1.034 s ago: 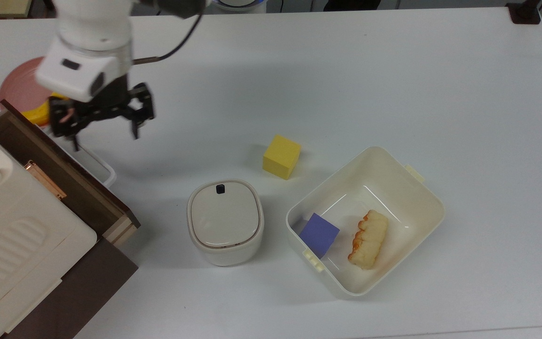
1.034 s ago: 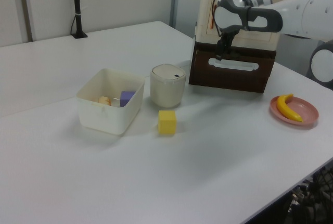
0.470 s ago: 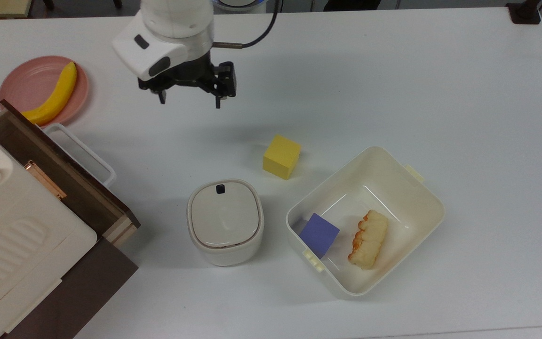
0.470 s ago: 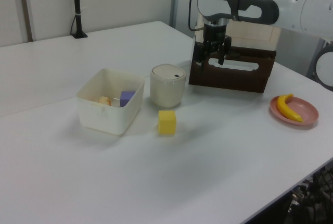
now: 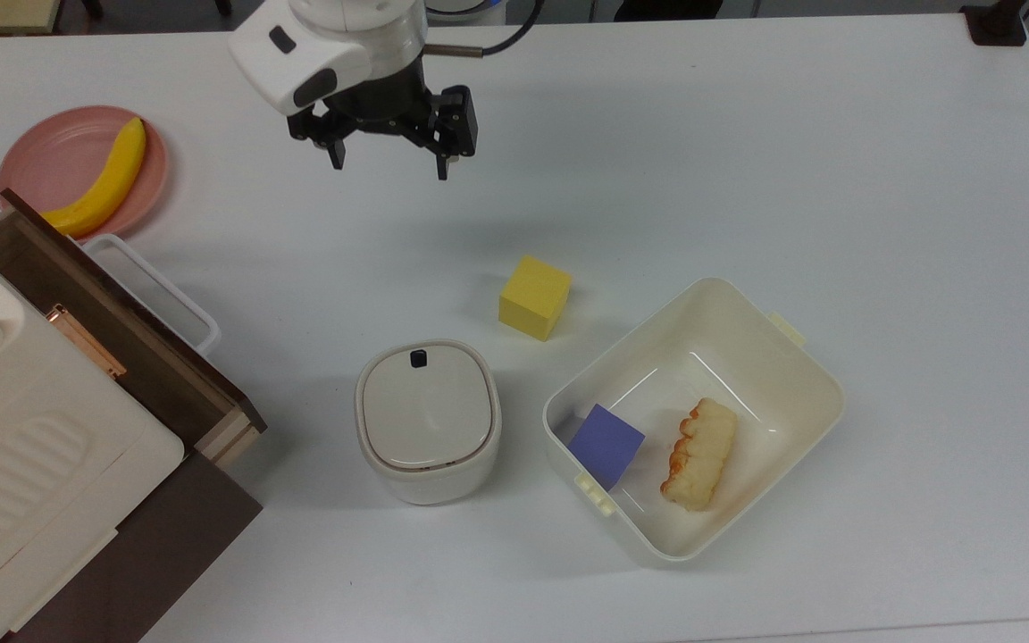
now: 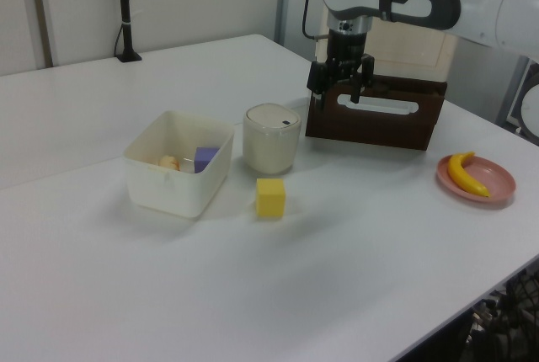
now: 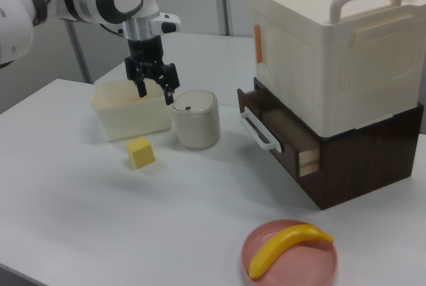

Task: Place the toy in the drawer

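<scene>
drawer [image 5: 135,344] pulled out | end effector [image 5: 387,162] open, well apart above table [image 5: 747,152]

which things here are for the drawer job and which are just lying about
For the job: drawer, open hand, yellow cube.
Lying about: tub, purple cube, bread, lidded pot, banana, pink plate.
</scene>
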